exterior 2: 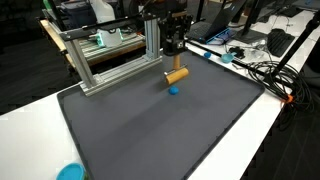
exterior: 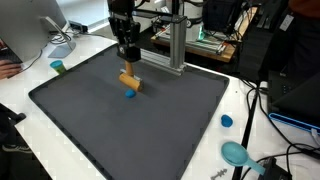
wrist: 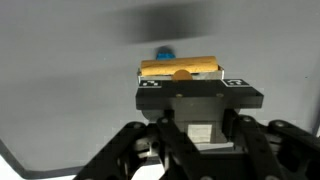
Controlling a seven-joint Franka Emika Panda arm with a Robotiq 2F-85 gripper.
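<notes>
Gripper (exterior: 126, 46) clamped on a wooden cylinder (exterior: 130, 81), close to a small blue piece (exterior: 130, 95) on the tabletop mat (exterior: 150, 130); the cylinder is grasped but not yet released.

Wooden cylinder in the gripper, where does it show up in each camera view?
Exterior view: wooden cylinder upper centre-left.
Exterior view: wooden cylinder just right of centre, upper half.
Wrist view: wooden cylinder centre, upper half.
Shared landmark: small blue piece next to it in all three.
</notes>
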